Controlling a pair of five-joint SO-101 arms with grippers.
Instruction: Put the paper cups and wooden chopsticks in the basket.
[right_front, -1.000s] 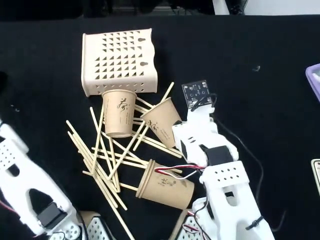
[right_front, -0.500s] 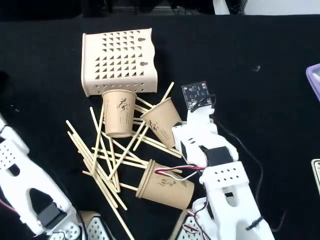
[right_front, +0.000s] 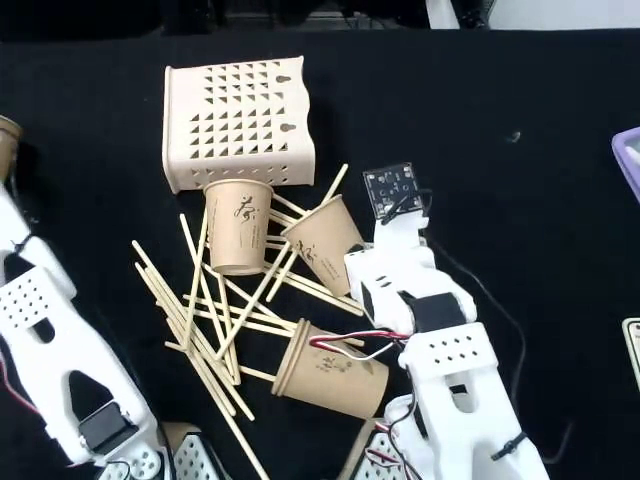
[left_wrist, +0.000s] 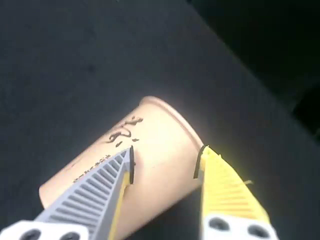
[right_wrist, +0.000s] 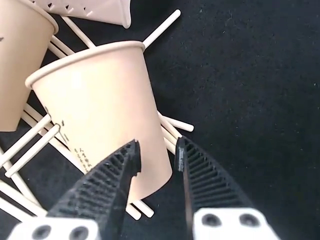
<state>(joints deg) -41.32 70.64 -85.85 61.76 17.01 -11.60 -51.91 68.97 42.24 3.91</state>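
The left pincer (left_wrist: 165, 159) is pinched on the held cup (left_wrist: 150, 135) near its rim, w/ the fingers set apart across the cup's body. In the high view this cup is seen at the far left edge, well apart from the basket (right_front: 238, 122). The basket lies on its side at upper centre-left of the tabletop (right_front: 530, 230).

The step in hand is judged to be carrying this cup to the basket. A light, steady squeeze is advised, since a thin paper wall is likely to buckle. The cup should be brought round to the basket's open side, which appears to face the lower frame. It should be kept high enough to pass over the chopsticks (right_front: 215, 315) & the cup at the basket's mouth (right_front: 238, 228). Release is best held back until the cup is well inside.

The right pincer (right_wrist: 157, 152) is narrowly spread over the base edge of the middle cup (right_wrist: 100, 110); whether contact is made cannot be told. A third cup (right_front: 330, 372) lies at lower centre, just beside the right arm (right_front: 430, 330).

Vs. the earlier frames, the left arm (right_front: 45, 340) has been lowered toward the upper left, & the held cup has come into sight at the left edge. The right arm, basket, loose cups & chopsticks are unchanged.
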